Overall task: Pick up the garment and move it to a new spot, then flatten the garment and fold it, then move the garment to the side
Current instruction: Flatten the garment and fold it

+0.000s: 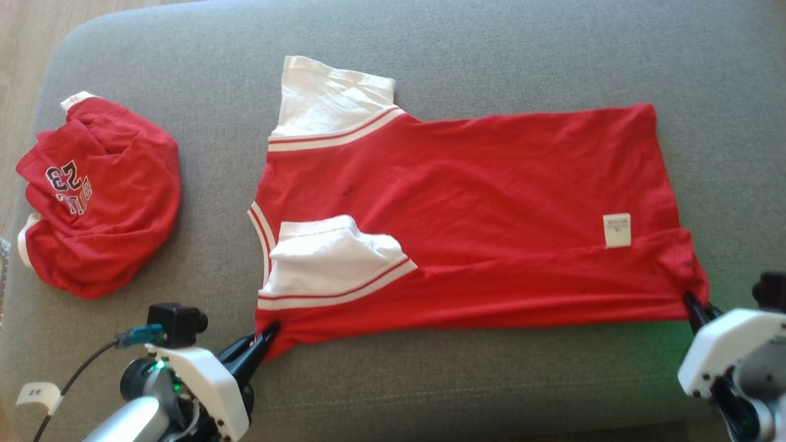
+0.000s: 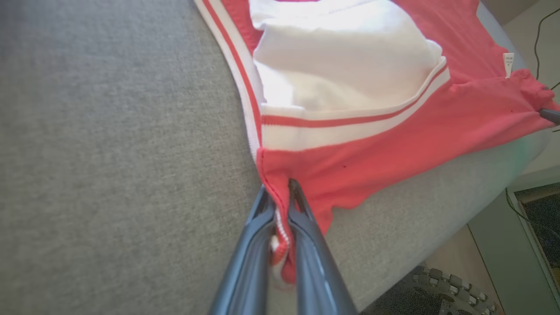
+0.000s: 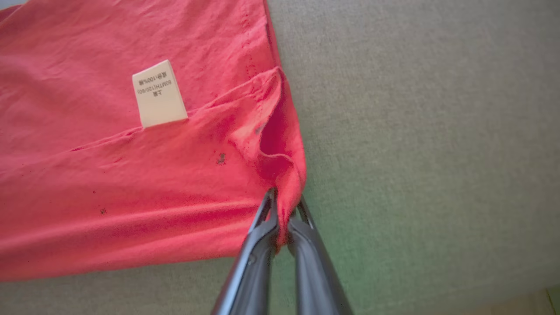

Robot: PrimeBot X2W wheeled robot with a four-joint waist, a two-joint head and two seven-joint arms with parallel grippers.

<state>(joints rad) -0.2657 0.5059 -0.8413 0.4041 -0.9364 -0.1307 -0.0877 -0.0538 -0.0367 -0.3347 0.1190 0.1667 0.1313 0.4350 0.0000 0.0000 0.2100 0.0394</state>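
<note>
While the red garment [image 1: 466,202] lies spread on the grey cushion [image 1: 491,55], the left jaws pinch its near shoulder corner and the right jaws its near hem corner. The head view adds a crumpled red shirt [image 1: 104,202] far left.

- garment [image 1: 466,184]: red body; white sleeves [image 1: 331,92]; white bands with a thin red stripe are noted at sleeve seams and neckline.
- label [image 1: 617,230]: off-white, dark print.
- second garment [image 1: 98,196]: red, white trim, dark numerals edged white.
- cushion [image 1: 491,49]: grey, finely woven.
- floor [image 1: 24,37]: pale wood.
- left gripper [image 1: 269,333], right gripper [image 1: 689,299]: dark grey, with white housings.
</note>
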